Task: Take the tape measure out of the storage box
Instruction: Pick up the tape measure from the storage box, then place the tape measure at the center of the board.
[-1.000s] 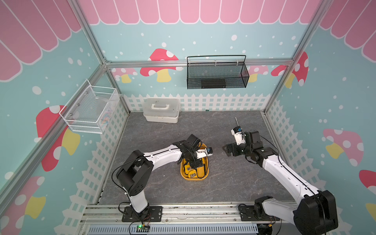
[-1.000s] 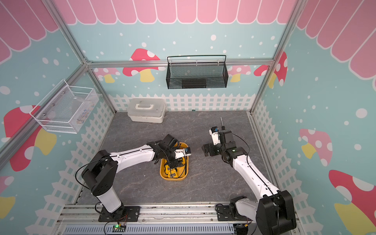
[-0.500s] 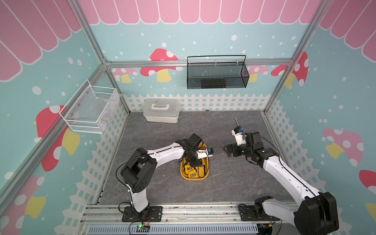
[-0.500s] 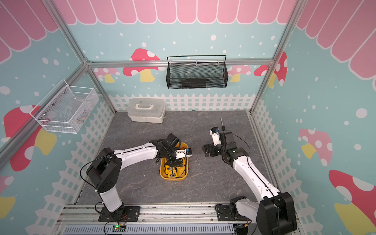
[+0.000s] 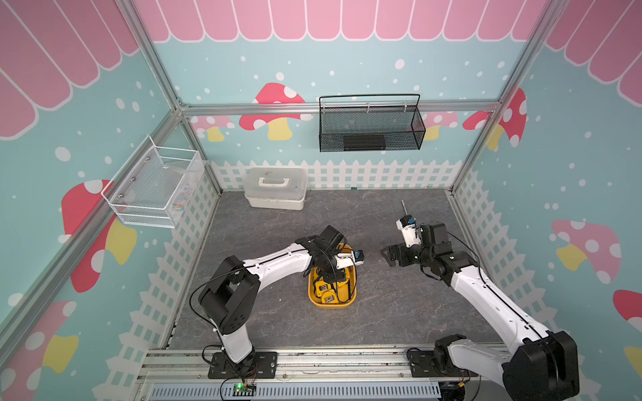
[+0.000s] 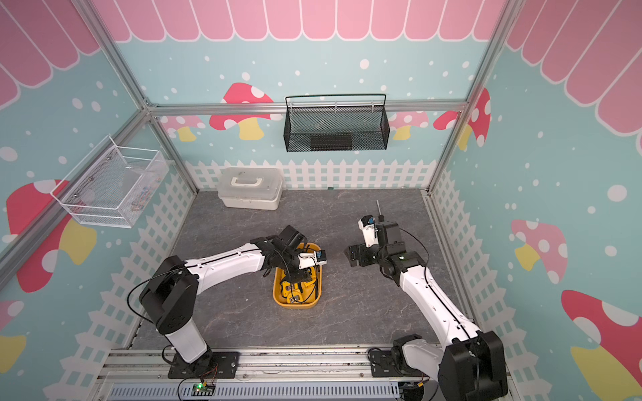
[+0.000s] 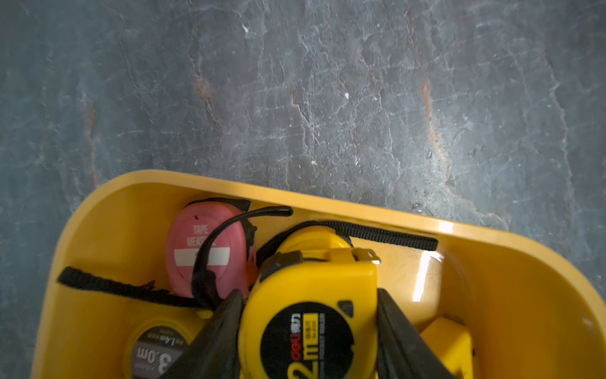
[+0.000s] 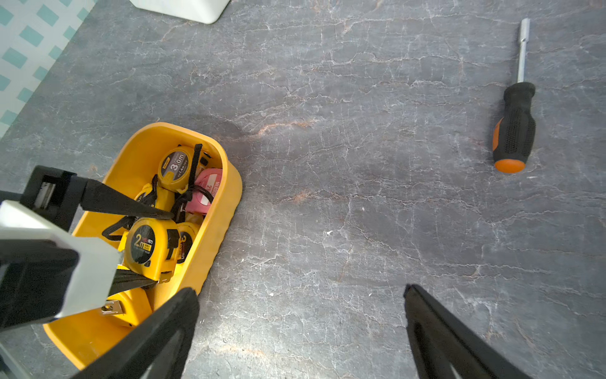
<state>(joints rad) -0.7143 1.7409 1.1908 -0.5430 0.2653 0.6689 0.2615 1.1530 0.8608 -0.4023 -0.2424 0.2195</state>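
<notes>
Left jaws grip a yellow plastic tape measure (image 7: 308,295) inside the shallow yellow storage box (image 7: 328,203); right jaws stand wide apart.

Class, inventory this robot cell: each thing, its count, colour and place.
storage box: one, yellow, centre of table.
2 m tape measure: one, yellow, in box.
pink tape measure: one, pink, in box.
other tape measures: at least two, yellow, in box.
nut driver: one, black-orange handle, on table.
case: one, white, by back wall.
mesh basket: one, black, on back wall.
wire basket: one, white, on side wall.
left gripper: one, black, shut on 2 m tape measure.
right gripper: one, black, open above table.
</notes>
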